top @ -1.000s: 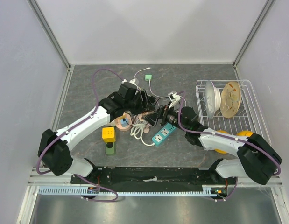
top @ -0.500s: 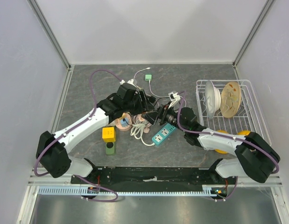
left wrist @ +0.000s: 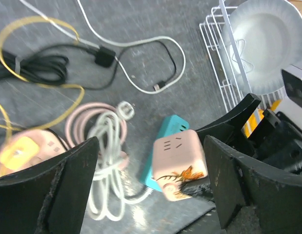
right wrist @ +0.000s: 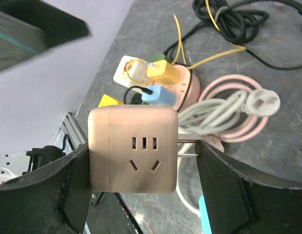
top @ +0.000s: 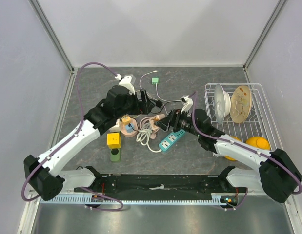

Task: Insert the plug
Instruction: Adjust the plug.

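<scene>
The right pincer (right wrist: 143, 170) holds the pink cube plug (right wrist: 133, 156) well above the middle of the worktop (top: 92, 87). One finger lies flat against the cube's side and the other meets its metal prongs. The cube's socket face is turned towards the right wrist camera. In the left wrist view the cube hangs over one end of the teal power strip (top: 171, 140), which lies flat and angled between the middle and the near edge. The two do not touch.

The left pincer (left wrist: 151, 161) is spread wide with nothing between its fingers, raised over the worktop on the left-edge side of the cube.

Beside the strip lie coiled pink and white cords (right wrist: 229, 109) and a round pink hub (right wrist: 182, 90) with yellow and blue plugs in it. A wire dish rack (top: 260, 85) stands along the right edge.
</scene>
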{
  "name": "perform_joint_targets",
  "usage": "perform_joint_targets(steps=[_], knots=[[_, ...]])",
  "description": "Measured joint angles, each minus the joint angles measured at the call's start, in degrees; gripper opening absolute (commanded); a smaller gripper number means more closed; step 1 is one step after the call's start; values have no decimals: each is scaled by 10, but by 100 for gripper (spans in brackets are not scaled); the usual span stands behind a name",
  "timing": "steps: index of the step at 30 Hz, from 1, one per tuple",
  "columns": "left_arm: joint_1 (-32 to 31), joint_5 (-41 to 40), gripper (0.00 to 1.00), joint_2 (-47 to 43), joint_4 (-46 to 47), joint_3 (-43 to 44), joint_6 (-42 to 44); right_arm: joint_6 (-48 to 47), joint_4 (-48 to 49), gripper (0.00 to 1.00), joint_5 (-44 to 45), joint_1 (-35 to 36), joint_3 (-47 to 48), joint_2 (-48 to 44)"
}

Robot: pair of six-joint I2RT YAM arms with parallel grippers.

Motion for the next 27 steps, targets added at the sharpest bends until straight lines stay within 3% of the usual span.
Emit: perform_joint_targets(steps=[6, 13, 18, 27], knots=[[13, 10, 96, -60, 28, -23, 170, 15, -90, 0, -68, -63, 27, 4], [13, 167, 100, -165, 52, -140, 411, -6, -186, 0, -177, -108, 117, 45], [-10, 228, 100, -154, 57, -152, 482, -30, -225, 0, -232, -108, 158, 63], [-64, 224, 99, -79, 75, -134, 516, -61, -278, 0, -270, -104, 177, 73]])
